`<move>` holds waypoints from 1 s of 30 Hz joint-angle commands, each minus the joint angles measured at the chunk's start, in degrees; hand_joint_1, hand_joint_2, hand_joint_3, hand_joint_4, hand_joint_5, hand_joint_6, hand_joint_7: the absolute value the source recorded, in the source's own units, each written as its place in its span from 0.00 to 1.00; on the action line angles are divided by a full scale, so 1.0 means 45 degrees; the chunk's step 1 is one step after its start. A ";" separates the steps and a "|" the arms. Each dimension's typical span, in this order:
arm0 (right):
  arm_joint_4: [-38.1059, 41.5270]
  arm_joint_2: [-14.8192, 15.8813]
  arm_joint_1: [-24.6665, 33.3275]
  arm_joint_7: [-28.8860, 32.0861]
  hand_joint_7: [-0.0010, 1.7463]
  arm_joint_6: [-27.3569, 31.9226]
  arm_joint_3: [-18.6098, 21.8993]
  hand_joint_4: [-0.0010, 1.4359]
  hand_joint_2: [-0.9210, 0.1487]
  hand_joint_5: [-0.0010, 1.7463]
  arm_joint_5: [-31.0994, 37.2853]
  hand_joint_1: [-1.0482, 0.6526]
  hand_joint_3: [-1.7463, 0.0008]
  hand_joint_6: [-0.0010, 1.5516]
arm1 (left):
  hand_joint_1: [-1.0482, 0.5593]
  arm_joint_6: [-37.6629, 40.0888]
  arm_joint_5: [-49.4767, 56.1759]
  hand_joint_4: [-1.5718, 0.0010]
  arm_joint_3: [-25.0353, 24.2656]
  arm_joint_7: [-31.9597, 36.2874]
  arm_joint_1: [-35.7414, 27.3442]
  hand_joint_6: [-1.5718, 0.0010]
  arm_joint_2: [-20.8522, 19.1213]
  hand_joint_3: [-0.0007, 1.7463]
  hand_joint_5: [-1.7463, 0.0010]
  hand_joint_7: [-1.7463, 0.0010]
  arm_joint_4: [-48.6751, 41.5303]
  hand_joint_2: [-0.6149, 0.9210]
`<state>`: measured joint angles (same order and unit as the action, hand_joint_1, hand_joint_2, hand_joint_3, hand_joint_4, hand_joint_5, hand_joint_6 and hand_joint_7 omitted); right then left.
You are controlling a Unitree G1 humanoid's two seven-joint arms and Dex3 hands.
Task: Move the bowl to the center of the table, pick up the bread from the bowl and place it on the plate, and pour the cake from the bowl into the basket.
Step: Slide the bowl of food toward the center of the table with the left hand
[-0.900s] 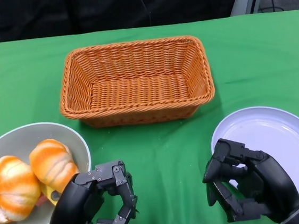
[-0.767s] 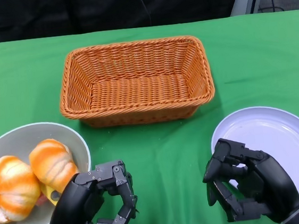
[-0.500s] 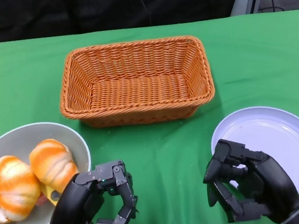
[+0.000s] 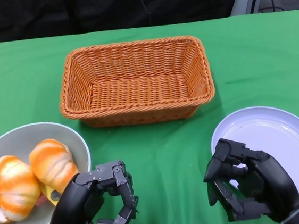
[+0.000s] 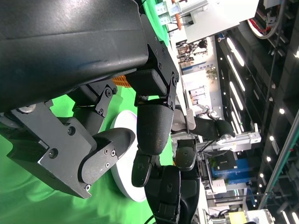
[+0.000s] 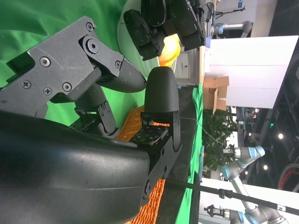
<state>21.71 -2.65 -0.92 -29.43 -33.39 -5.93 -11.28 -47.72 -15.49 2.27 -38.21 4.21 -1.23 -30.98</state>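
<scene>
Bright, even overhead light; soft shadows; sharp head view.

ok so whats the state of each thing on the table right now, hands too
bowl: at the table's left edge, not yet at the center, holds two orange bread rolls and a small yellow piece
bread rolls: side by side in the bowl, untouched
basket: upright, nothing in it
plate: flat on the right, nothing on it
left hand: fingers curled, holding nothing
right hand: fingers curled, holding nothing, over the plate's near edge
</scene>
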 commanded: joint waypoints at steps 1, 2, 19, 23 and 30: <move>-0.0012 0.0073 -0.0011 0.0038 0.88 -0.0099 0.0095 0.55 0.35 1.00 -0.0084 0.58 0.29 0.41 | 0.59 -0.0041 0.0031 0.47 -0.0107 0.0055 0.0077 0.50 -0.0189 0.70 0.00 0.13 -0.0004 0.72; -0.0033 0.0069 0.0006 0.0075 0.88 -0.0089 0.0093 0.55 0.35 1.00 -0.0050 0.58 0.29 0.41 | 0.60 -0.0084 0.0007 0.47 -0.0114 0.0045 0.0081 0.50 -0.0174 0.70 0.00 0.13 -0.0009 0.72; 0.0081 0.0034 -0.0020 0.0177 0.88 -0.0280 0.0062 0.54 0.35 1.00 0.0125 0.58 0.30 0.41 | 0.55 0.0201 -0.0504 0.49 -0.0323 0.0094 -0.0307 0.50 -0.1037 0.65 0.10 0.29 0.3525 0.71; 0.0112 0.0017 -0.0033 0.0277 0.88 -0.0385 0.0062 0.54 0.35 1.00 0.0249 0.58 0.30 0.41 | 0.44 0.0655 -0.0458 0.47 -0.0642 0.0280 -0.0467 0.40 -0.1819 0.25 0.43 0.75 0.5053 0.91; 0.0122 0.0050 -0.0050 0.0244 0.88 -0.0306 0.0048 0.54 0.35 1.00 0.0180 0.58 0.30 0.41 | 0.29 0.1290 -0.0650 0.54 -0.1666 0.1079 -0.0693 0.46 -0.2564 0.10 0.79 0.99 0.6872 1.00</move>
<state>22.03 -2.85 -1.02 -28.35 -34.43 -5.98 -10.12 -42.63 -17.94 -3.55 -34.78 1.45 -11.12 -1.99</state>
